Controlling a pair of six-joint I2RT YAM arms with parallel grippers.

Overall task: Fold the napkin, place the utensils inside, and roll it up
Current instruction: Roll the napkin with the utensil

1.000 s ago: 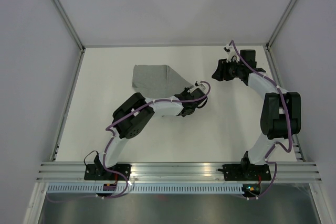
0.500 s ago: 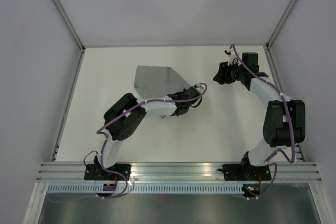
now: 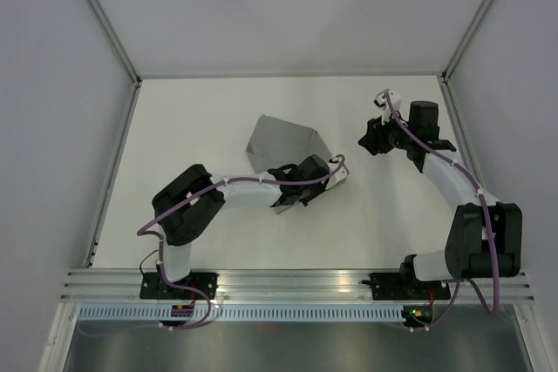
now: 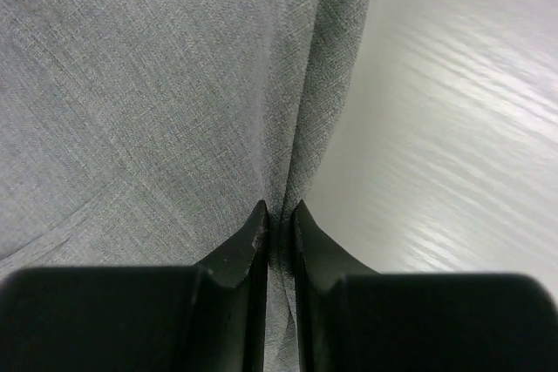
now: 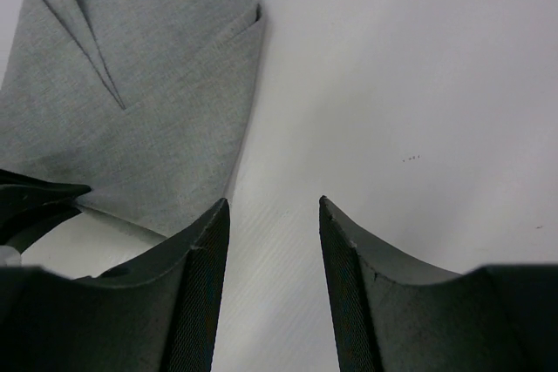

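Napkin point(image 3: 281, 138) mid-fold: the grey cloth lies partly doubled over near the middle of the white table point(image 3: 174, 128), set a little toward the far side. From the left, the left arm point(image 3: 235, 191) runs low across the table, elbow bent and forearm stretched rightward. The left claw point(image 3: 295, 179) is pinched tight on a raised crease at the cloth's near right edge, a hold that drags and turns the whole cloth on the table. Further right, the right arm point(image 3: 453, 182) climbs the table's right side and turns its wrist leftward. The right claw point(image 3: 370, 137) hangs apart and empty over bare table just beside the cloth, seemingly ready to steady it. No cutlery shows in any view.
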